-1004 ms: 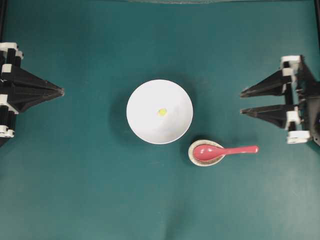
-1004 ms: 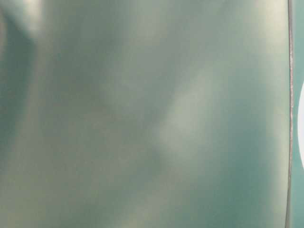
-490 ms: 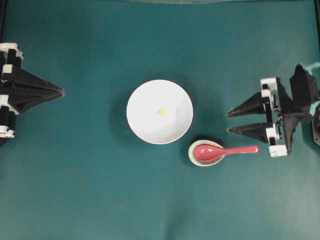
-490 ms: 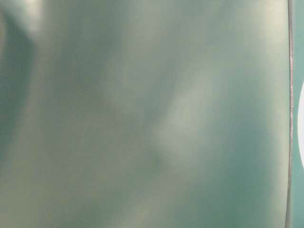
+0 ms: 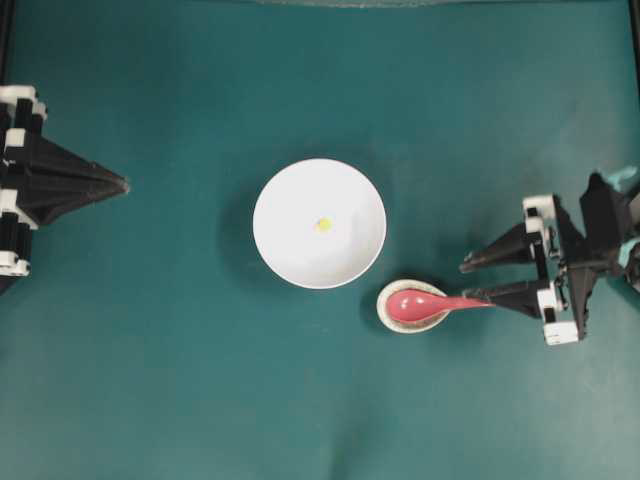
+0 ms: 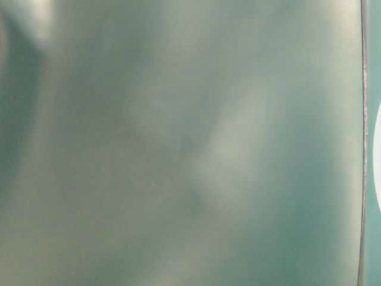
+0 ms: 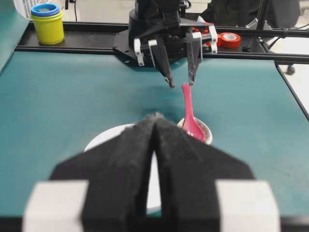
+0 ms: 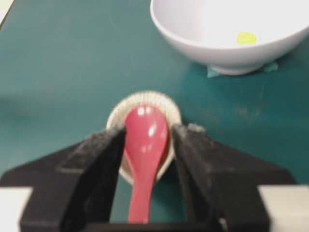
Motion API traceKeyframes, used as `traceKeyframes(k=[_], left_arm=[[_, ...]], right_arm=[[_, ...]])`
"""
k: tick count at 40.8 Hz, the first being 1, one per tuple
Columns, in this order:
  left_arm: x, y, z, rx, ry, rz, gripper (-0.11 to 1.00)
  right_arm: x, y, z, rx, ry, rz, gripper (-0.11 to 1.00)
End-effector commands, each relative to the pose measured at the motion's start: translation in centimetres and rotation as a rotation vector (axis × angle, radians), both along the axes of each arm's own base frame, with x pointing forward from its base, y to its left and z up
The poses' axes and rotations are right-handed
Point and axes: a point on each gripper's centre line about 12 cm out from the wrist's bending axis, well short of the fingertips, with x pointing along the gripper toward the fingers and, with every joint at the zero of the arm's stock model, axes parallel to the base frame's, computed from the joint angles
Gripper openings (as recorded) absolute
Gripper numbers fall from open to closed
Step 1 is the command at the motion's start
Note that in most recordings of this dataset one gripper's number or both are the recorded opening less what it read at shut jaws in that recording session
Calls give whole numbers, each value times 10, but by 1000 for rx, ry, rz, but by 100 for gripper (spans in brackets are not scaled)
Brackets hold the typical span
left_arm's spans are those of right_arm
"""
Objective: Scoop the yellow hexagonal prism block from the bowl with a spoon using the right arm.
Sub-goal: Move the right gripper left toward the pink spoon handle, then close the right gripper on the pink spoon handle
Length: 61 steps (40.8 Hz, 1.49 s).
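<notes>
The white bowl (image 5: 300,250) sits mid-table with the tiny yellow hexagonal block (image 5: 323,224) inside; both also show in the right wrist view, the bowl (image 8: 193,34) and the block (image 8: 246,37). The pink-red spoon (image 5: 415,303) lies with its scoop in a small speckled spoon rest (image 5: 384,310). My right gripper (image 5: 465,282) is open and low over the handle. In the right wrist view its fingers (image 8: 104,150) stand on either side of the spoon (image 8: 145,135) without gripping it. My left gripper (image 5: 122,184) is shut and empty at the left edge.
The left wrist view shows stacked yellow and blue cups (image 7: 47,21) and a red tape roll (image 7: 230,38) on the rail beyond the table. The table-level view is a blur of green with a white sliver (image 6: 378,167) at its right edge.
My right gripper has come down and moved toward the spoon, so its open fingers now straddle the handle. The left arm, bowl and block have not moved.
</notes>
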Motion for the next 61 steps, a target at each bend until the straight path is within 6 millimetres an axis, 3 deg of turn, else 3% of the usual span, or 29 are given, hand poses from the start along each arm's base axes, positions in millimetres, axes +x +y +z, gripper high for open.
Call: traceKeyframes(k=[1,13,42,61], left_arm=[[3,1,11,0,-26,3,0],[3,0,10,0,-25,1,0],[3,0,10,0,-25,1,0],[3,0,11,0,-26,1,0]], right_arm=[[4,6,-4,-3,-7,6,50],[7,13,-23,-22,38,-8,50],[3,17,-39,-45,106,0,50],[3,17,-40,-47,109,2,49]])
